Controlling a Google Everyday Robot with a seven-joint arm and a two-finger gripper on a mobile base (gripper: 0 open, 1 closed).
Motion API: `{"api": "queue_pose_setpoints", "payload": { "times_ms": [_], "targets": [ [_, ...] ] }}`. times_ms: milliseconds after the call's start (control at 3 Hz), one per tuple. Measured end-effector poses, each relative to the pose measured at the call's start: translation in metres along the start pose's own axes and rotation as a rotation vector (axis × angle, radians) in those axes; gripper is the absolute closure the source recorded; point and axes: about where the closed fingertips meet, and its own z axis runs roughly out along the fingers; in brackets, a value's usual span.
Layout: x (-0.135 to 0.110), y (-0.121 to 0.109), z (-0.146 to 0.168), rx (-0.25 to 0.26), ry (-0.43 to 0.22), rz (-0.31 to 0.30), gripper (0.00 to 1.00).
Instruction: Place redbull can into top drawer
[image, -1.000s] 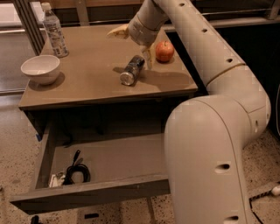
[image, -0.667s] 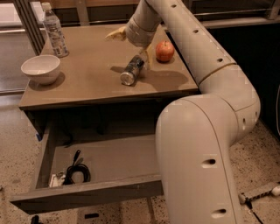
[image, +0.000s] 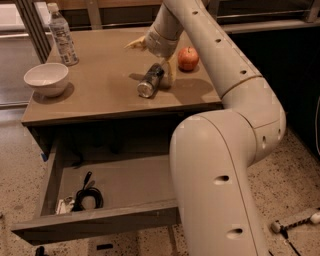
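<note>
The redbull can (image: 150, 81) lies on its side on the brown table (image: 100, 102), its silver end facing the front. My gripper (image: 152, 60) hangs just above and behind the can, open and empty. One yellowish finger (image: 169, 75) reaches down by the can's right side. The other finger (image: 135, 44) points out to the left, apart from the can. The top drawer (image: 95, 220) under the table is pulled out wide open.
A red apple (image: 188, 58) sits just right of the gripper. A white bowl (image: 46, 78) and a clear water bottle (image: 62, 36) stand at the table's left. A black cable (image: 87, 196) and a small packet (image: 64, 205) lie in the drawer's left part. My arm's body (image: 215, 165) covers the drawer's right side.
The gripper has come down a little closer to the can. The arm's body has shifted left in view. The can has not moved.
</note>
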Motion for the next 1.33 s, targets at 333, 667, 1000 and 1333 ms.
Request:
{"api": "queue_pose_setpoints", "payload": {
  "times_ms": [333, 667, 1000, 1333],
  "targets": [
    [0.0050, 0.0043, 0.0042, -0.002, -0.005, 0.024, 0.11],
    [0.0084, 0.0056, 0.0054, -0.006, -0.001, 0.033, 0.28],
    [0.0100, 0.0047, 0.0042, -0.013, 0.007, 0.032, 0.51],
    [0.0115, 0.0060, 0.0023, -0.036, 0.022, 0.028, 0.57]
  ]
}}
